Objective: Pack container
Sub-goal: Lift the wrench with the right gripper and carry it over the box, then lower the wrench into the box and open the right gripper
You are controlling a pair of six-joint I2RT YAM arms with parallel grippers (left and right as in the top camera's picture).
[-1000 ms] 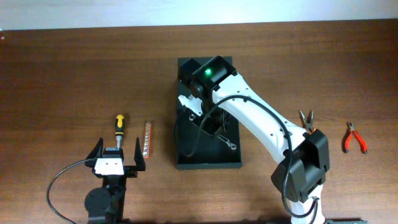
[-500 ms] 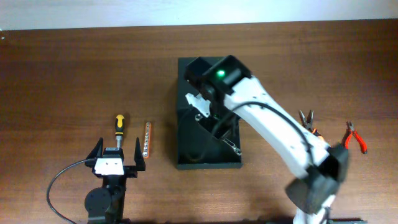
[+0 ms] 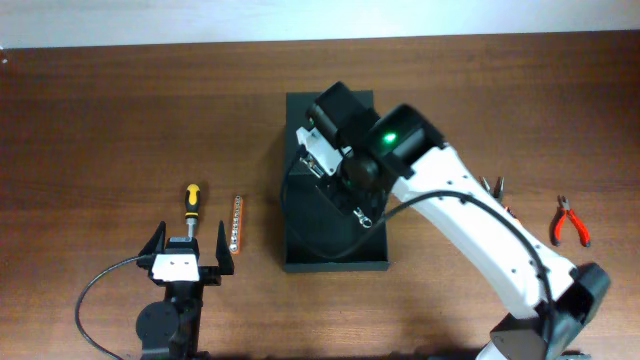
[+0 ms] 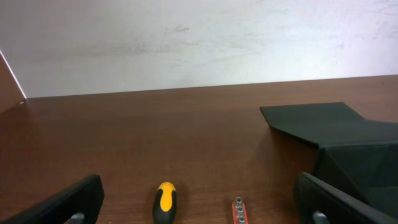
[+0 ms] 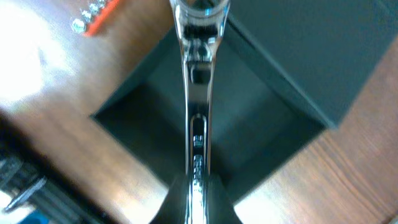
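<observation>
The container (image 3: 300, 252) is a dark square box in the table's middle, its flap lid (image 3: 300, 108) open at the far side. My right gripper (image 3: 352, 190) hangs over the box's opening, shut on a shiny metal wrench (image 3: 366, 216). In the right wrist view the wrench (image 5: 198, 93) runs straight out from my right gripper (image 5: 198, 186) above the container's dark inside (image 5: 143, 118). My left gripper (image 3: 190, 237) rests open near the front left, and in the left wrist view my left gripper (image 4: 199, 208) holds nothing.
A yellow-and-black screwdriver (image 3: 191, 200) and an orange bit strip (image 3: 236, 222) lie left of the box, just ahead of the left gripper. Red pliers (image 3: 570, 222) lie at the right. Another pair of pliers (image 3: 493, 188) is partly hidden by the right arm.
The right arm has swung, its elbow moving to the right and its wrist shifting over the box. The wrench stays in its grip. The left arm has not moved.
</observation>
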